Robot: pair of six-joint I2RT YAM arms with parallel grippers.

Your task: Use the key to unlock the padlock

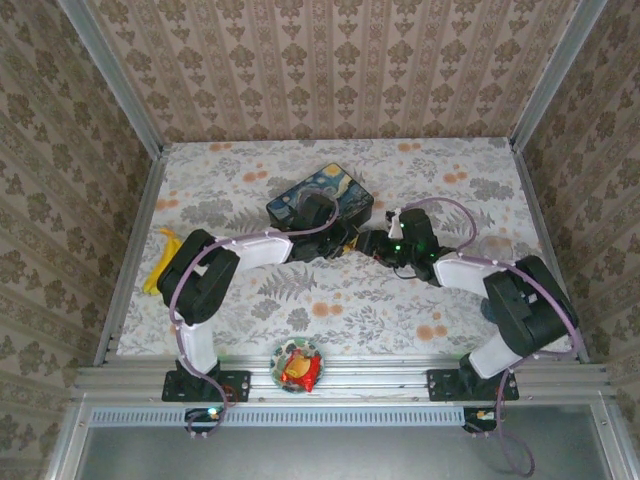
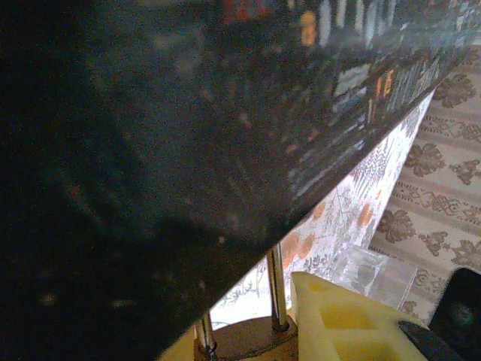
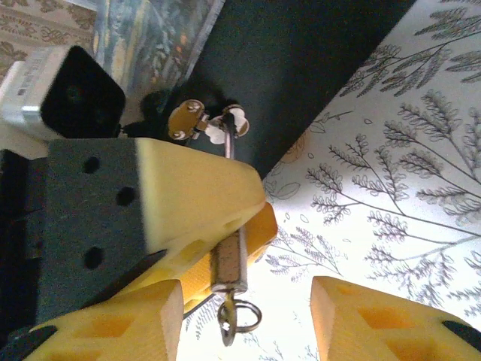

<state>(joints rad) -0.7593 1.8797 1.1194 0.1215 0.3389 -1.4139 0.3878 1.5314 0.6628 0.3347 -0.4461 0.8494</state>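
Left end effector clamps the padlock at the tin box latch; right end effector gapes astride the key; key judged light, rigid, slick; grip its flat head.

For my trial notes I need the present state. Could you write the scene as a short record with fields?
padlock: brass, under the tin, by its latch
shackle: both legs meet the body
left gripper: shut on padlock
key: at the padlock's end, ring hanging free
right gripper: open, one finger each side of the key, not touching it
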